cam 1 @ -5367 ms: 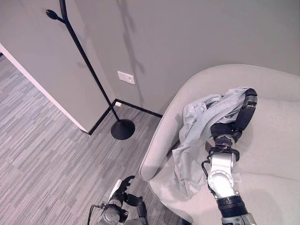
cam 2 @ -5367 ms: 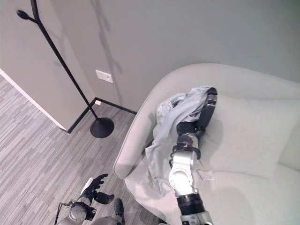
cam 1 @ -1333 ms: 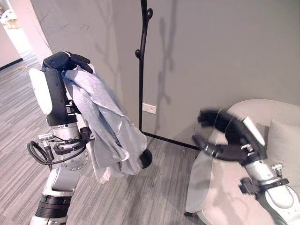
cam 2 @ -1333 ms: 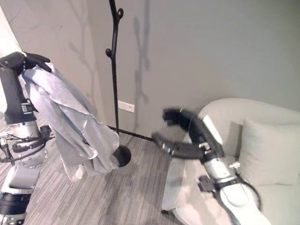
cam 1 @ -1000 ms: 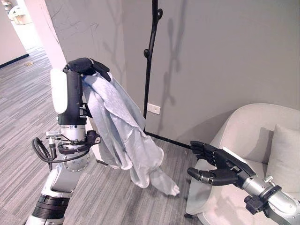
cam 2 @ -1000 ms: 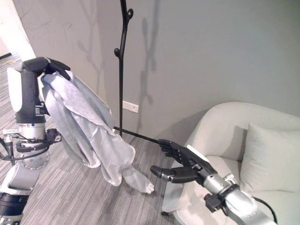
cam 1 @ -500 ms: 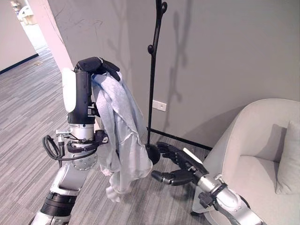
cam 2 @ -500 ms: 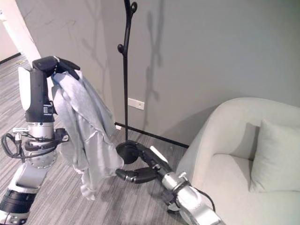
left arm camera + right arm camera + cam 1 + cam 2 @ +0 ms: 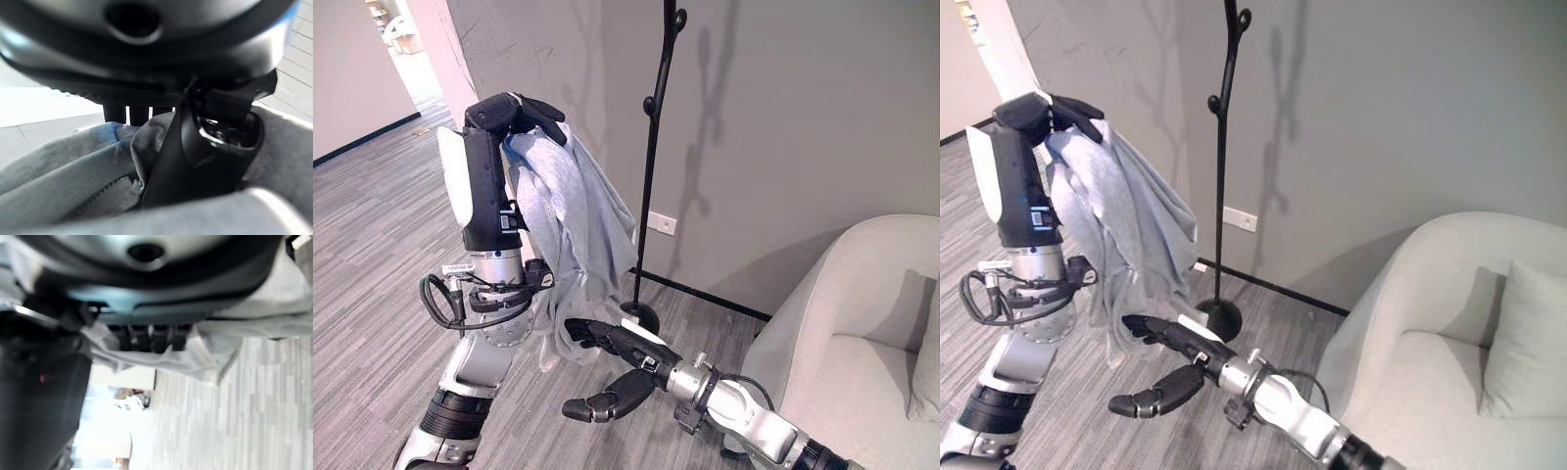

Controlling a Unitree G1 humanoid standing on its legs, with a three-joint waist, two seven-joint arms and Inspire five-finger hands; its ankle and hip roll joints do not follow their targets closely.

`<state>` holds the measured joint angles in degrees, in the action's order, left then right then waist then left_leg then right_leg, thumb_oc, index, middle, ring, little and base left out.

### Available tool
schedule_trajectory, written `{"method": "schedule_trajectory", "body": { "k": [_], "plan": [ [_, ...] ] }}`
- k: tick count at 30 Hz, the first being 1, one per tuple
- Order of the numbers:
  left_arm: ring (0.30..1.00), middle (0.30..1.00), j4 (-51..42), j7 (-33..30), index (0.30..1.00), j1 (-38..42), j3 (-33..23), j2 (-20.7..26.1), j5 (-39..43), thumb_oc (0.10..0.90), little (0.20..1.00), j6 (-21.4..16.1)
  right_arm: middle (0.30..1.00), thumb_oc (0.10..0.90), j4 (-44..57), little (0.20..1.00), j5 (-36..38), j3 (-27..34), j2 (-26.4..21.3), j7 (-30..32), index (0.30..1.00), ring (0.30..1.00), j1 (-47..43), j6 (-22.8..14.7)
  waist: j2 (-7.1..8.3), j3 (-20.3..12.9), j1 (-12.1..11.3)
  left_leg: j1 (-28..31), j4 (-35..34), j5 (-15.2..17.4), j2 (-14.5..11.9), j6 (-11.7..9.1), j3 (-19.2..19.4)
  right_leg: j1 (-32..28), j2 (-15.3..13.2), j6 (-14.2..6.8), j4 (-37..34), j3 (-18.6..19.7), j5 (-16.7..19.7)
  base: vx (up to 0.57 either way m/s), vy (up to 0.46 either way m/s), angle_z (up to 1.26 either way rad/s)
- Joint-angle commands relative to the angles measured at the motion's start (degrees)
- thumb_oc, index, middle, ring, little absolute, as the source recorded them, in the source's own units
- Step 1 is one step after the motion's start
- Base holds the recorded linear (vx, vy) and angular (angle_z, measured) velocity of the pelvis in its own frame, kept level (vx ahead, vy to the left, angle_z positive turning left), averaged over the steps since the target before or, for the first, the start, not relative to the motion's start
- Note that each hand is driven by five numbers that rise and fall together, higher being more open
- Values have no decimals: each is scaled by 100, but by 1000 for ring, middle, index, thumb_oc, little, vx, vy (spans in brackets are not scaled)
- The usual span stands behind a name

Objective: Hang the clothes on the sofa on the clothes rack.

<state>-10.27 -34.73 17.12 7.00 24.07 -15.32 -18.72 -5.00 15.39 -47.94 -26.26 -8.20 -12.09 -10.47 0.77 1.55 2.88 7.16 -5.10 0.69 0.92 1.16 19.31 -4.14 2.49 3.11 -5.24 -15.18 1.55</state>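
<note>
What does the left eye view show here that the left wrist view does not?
Left eye view alone: the clothes rack, the sofa, and the right hand open under the hanging cloth. Left wrist view alone: a seam close up beside the thumb. Both: the left hand shut on the grey garment.

Left and right eye views: head-height, facing the grey wall, rack (image 9: 653, 147) at upper centre, sofa (image 9: 862, 323) at right; both share the raised left hand (image 9: 514, 110) at upper left, the right hand (image 9: 1170, 367) at lower centre. Wrist views: very close, each along its own hand onto grey cloth (image 9: 63, 171).
</note>
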Motion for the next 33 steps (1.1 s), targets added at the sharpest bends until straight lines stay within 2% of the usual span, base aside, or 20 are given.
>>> {"method": "schedule_trajectory", "body": {
  "k": [1,2,3,4,5,6,7,8,11,22,23,25,26,27,28,30,33],
  "plan": [
    [300,300,36,-402,300,1238,141,80,154,400,300,-546,900,800,-163,900,-316,170,431,352,900,900,-189,-407,52,-466,-106,376,10,507,-379,-380,75,-267,-549,-906,24,89,-248,0,0,0],
    [300,300,29,-412,300,1261,170,74,175,400,300,-550,766,711,-402,766,-395,192,553,478,766,766,-199,-380,47,-467,-118,372,10,506,-379,-376,73,-263,-550,-906,24,90,-245,0,0,0],
    [300,300,25,-409,300,1259,181,80,192,400,300,-536,596,598,-498,596,-450,197,604,539,596,596,-215,-365,49,-470,-124,374,10,511,-377,-373,70,-264,-550,-906,24,93,-246,0,0,0],
    [300,300,29,-432,300,1260,180,78,216,400,300,-515,580,587,-626,580,-568,214,651,647,580,580,-217,-317,44,-475,-129,375,10,516,-374,-370,66,-265,-550,-907,24,91,-248,0,0,0],
    [300,300,33,-442,300,1258,183,87,217,400,300,-494,321,414,-697,321,-621,224,706,716,321,321,-203,-306,48,-477,-134,376,10,519,-373,-366,66,-268,-550,-907,24,93,-250,0,0,0],
    [300,300,33,-462,300,1267,188,97,227,400,300,-489,300,400,-818,300,-638,245,763,770,300,300,-192,-265,47,-480,-145,383,10,521,-368,-361,62,-273,-552,-909,24,98,-242,-51,-8,-1],
    [300,300,41,-455,300,1282,202,103,229,400,300,-468,300,400,-957,300,-771,256,810,839,300,300,-187,-222,63,-460,-154,347,10,435,-351,-340,135,-240,-571,-869,24,33,-183,0,0,0],
    [300,300,43,-455,300,1283,206,106,230,400,300,-467,300,400,-964,300,-773,258,817,841,300,300,-187,-223,45,-482,-153,380,10,515,-362,-357,52,-273,-558,-906,24,94,-241,-56,-9,-2],
    [300,300,32,-457,300,1275,199,143,214,400,300,-451,300,400,-1059,300,-913,284,807,911,300,300,-130,-175,66,-458,-162,338,10,437,-342,-334,109,-228,-578,-881,24,37,-174,-18,-2,0],
    [300,300,72,-524,300,1143,98,215,202,400,300,-393,300,400,-1135,300,-874,693,738,1219,300,300,325,-121,71,-440,-133,336,10,446,-318,-320,96,-224,-589,-892,24,54,-153,0,0,0],
    [300,300,58,-546,300,1122,70,241,194,400,300,-397,300,400,-1136,300,-943,814,710,1333,300,300,402,-123,67,-440,-122,340,10,444,-317,-319,99,-222,-592,-896,24,61,-148,0,0,0],
    [300,300,24,-640,300,993,-76,335,158,400,300,-370,300,400,-1181,300,-1600,1321,540,1936,300,300,586,-54,61,-449,-84,342,10,437,-314,-308,111,-221,-596,-895,24,90,-138,0,0,0],
    [300,300,20,-639,300,988,-72,332,157,400,300,-367,300,400,-1175,300,-1610,1323,541,1942,300,300,596,-51,60,-453,-90,342,10,438,-314,-307,113,-220,-596,-895,24,92,-138,0,0,0],
    [300,300,-54,-733,300,924,-136,376,50,400,300,-363,300,400,-1339,300,-1784,1664,548,2306,300,300,741,46,58,-455,-63,343,10,442,-307,-296,110,-217,-597,-898,24,101,-127,0,0,0],
    [300,300,-56,-735,300,923,-130,376,47,400,300,-362,300,400,-1341,300,-1787,1667,552,2310,300,300,744,44,61,-458,-68,343,10,442,-307,-296,112,-216,-597,-898,24,102,-127,0,0,0],
    [300,300,-212,-797,300,819,-184,417,9,400,300,-404,300,400,-1531,300,-1658,2285,537,2833,300,300,926,114,52,-468,-31,355,10,454,-298,-280,120,-213,-594,-904,24,122,-113,37,18,-1],
    [300,300,-301,-760,300,766,-218,438,62,400,300,-419,300,400,-1414,300,-1362,2793,474,3070,300,300,1093,84,15,-491,5,409,10,554,-303,-289,45,-260,-578,-950,24,204,-162,51,24,-6]
  ]
}}
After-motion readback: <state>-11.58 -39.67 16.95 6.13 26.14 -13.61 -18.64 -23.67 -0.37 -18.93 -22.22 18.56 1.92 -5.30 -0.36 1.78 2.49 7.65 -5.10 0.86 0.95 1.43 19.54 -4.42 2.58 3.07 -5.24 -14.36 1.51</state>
